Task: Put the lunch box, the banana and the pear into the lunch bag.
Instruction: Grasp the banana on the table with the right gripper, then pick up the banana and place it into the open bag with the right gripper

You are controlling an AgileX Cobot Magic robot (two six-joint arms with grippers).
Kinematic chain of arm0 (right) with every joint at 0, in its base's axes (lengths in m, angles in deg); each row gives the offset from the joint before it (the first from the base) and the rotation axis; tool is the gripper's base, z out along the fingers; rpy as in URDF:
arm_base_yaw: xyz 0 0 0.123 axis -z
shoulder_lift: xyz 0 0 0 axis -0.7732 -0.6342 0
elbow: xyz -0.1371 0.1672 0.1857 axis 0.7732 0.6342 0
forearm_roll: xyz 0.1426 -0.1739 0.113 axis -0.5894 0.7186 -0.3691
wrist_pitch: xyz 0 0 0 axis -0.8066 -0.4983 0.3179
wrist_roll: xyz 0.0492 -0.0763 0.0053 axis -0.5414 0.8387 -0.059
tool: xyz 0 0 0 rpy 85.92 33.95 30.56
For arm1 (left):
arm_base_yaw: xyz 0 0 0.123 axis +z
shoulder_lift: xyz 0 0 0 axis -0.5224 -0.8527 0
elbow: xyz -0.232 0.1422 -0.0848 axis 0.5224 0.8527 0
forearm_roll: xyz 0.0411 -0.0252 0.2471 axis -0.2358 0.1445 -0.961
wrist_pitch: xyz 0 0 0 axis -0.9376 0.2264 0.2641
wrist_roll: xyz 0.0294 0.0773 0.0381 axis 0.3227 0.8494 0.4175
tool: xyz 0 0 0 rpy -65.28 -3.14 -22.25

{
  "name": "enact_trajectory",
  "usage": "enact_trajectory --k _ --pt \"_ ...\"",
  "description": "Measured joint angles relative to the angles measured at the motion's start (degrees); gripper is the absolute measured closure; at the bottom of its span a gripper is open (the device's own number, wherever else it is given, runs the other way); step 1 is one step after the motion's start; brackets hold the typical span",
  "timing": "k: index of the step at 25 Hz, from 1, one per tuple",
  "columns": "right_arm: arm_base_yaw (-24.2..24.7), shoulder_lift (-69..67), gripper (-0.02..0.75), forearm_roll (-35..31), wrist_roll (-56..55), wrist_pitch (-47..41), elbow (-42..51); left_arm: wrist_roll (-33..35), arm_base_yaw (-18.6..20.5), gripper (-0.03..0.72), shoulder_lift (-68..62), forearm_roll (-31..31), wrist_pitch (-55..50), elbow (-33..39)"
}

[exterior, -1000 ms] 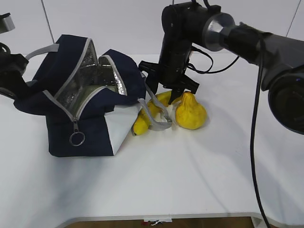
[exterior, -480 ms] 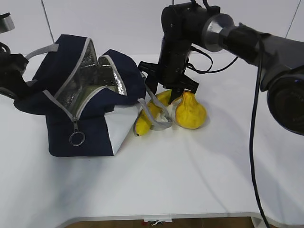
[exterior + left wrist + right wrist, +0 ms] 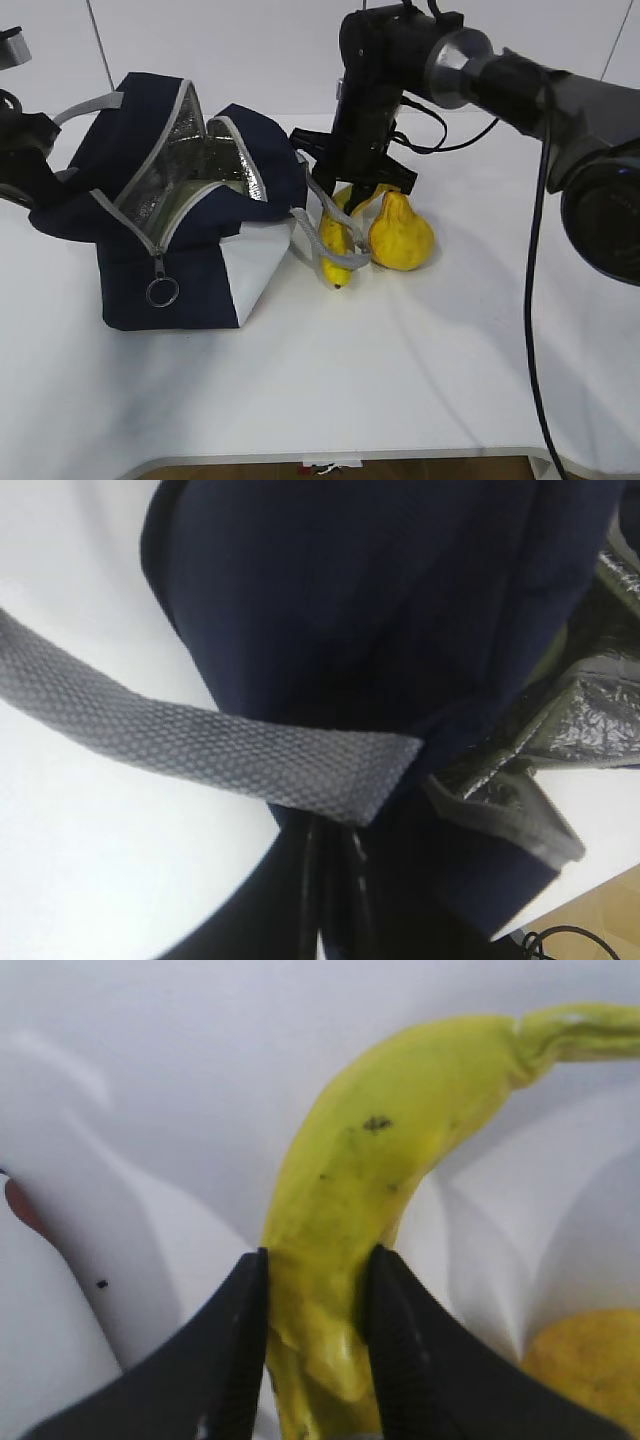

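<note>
The yellow banana (image 3: 335,245) lies beside the lunch bag, its dark tip low on the table. My right gripper (image 3: 357,196) comes down on its upper part. In the right wrist view both black fingers (image 3: 240,1330) press the banana (image 3: 350,1210), so the gripper (image 3: 315,1265) is shut on it. The squat yellow pear (image 3: 402,235) sits just right of it and shows as a yellow edge (image 3: 585,1360). The navy lunch bag (image 3: 130,280) gapes open, foil lining showing, with a pale green patch deep inside, perhaps the lunch box (image 3: 228,180). My left gripper (image 3: 335,900) is shut on the bag's navy fabric (image 3: 380,600).
A grey handle loop (image 3: 338,262) of the bag lies against the banana's lower end. The zipper's ring pull (image 3: 162,292) hangs at the bag's front. Another grey strap (image 3: 200,740) crosses the left wrist view. The white table (image 3: 380,380) spreads in front.
The right jaws have closed on the banana. Its lower end has swung right and toward the camera, from lying slanted to pointing nearly straight at the camera. Left arm and bag are unmoved.
</note>
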Motion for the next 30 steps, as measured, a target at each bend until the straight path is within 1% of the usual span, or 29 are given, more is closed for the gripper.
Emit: enact_trajectory --k 11,13,19,22,24,25,29,30 --pt "0.0 -2.1 0.486 5.2 4.3 -0.6 -5.2 0.0 0.0 0.695 0.0 0.0 0.0 0.0" --pt "0.0 -2.3 0.5 5.6 5.0 -1.0 -6.8 0.0 0.0 0.695 0.0 0.0 0.0 0.0" --pt "0.0 -2.3 0.51 5.8 6.7 -1.2 -13.0 0.0 0.0 0.695 0.0 0.0 0.0 0.0" --pt "0.0 -2.4 0.51 5.9 7.4 -1.3 -13.5 0.0 0.0 0.695 0.0 0.0 0.0 0.0" --pt "0.0 -2.5 0.491 5.9 7.6 -1.4 -13.5 0.0 0.0 0.695 0.0 0.0 0.0 0.0" --pt "0.0 -2.6 0.468 5.9 7.7 -1.5 -13.5 0.0 0.0 0.695 0.0 0.0 0.0 0.0" --pt "0.0 -2.6 0.332 5.9 7.7 -1.5 -13.5 0.0 0.0 0.695 0.0 0.0 0.0 0.0" --pt "0.0 -2.6 0.311 5.7 7.8 -1.5 -13.5 0.0 0.0 0.695 0.0 0.0 0.0 0.0"
